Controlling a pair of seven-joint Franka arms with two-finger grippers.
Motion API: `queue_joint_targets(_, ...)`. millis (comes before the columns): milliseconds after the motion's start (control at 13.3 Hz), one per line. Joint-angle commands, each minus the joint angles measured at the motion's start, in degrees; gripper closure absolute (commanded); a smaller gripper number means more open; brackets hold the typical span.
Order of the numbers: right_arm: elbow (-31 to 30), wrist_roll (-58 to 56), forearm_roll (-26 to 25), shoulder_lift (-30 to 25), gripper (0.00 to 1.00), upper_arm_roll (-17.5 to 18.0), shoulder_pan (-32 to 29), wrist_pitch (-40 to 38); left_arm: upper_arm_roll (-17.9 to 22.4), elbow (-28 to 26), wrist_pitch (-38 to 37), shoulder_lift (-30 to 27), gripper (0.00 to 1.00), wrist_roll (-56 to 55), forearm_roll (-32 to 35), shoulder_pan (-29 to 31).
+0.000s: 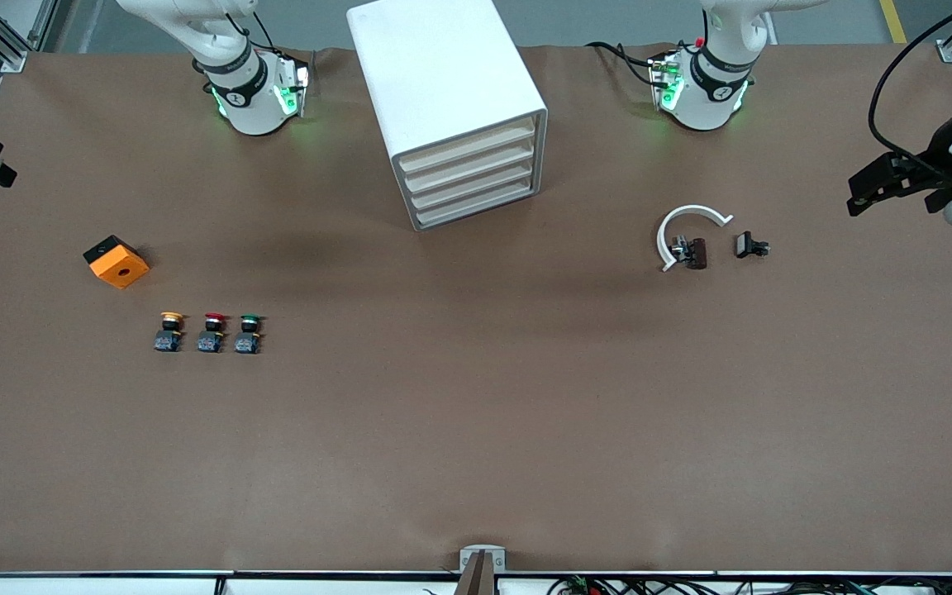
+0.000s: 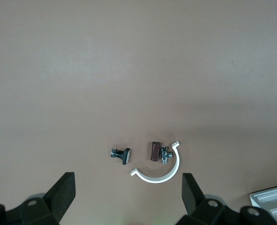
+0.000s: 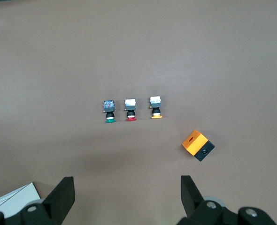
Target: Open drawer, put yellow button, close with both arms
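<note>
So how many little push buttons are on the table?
3, in one row near the orange box: yellow button closest to it, red button in the middle, green button last.

The brown table covering (image 1: 476, 413) looks matt and paper-like, faintly creased. The white boxy cabinet (image 1: 435, 74) appears smooth, satin plastic. The yellow-capped push button (image 1: 170, 330) has a glossy plastic cap. The white curved clip (image 1: 674, 225) looks like smooth plastic.

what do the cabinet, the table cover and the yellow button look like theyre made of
Cabinet: likely matte white plastic, smooth with rounded edges. Table cover: brown paper or thin sheet, dull, with faint creases. Yellow button: probably plastic, a yellow-orange cap on a black and blue body.
</note>
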Motion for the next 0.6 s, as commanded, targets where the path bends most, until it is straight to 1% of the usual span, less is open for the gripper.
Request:
queue_joint_targets(0,0.58,-0.21,0.50,1.44,0.00,0.15,-0.79,-0.24,-0.27,1.87,0.24,3.67,0.00,0.99,1.02,-0.34)
queue_joint_targets(75,0.66,0.05,-0.11,1.45,0.00,0.23,-0.61,-0.16,-0.36,2.05,0.24,4.90,0.00,0.99,0.93,-0.60)
queue_joint_targets(226,0.49,-0.03,1.11,1.97,0.00,0.06,-1.40,-0.16,-0.71,4.41,0.32,8.06,0.00,0.73,0.23,-1.04)
queue_joint_targets(301,0.40,0.14,2.07,3.89,0.00,0.15,-1.75,-0.33,-1.76,5.47,0.41,9.64,0.00,0.73,0.23,-1.74)
queue_joint_targets(376,0.83,0.05,1.99,6.70,0.00,0.15,-1.41,-0.42,-2.55,5.57,1.02,10.53,0.00,0.03,0.23,-2.01)
queue_joint_targets(527,0.84,-0.47,1.90,7.51,0.00,0.23,-1.58,-0.16,-3.17,5.57,3.57,11.68,0.00,-0.06,0.14,-2.71)
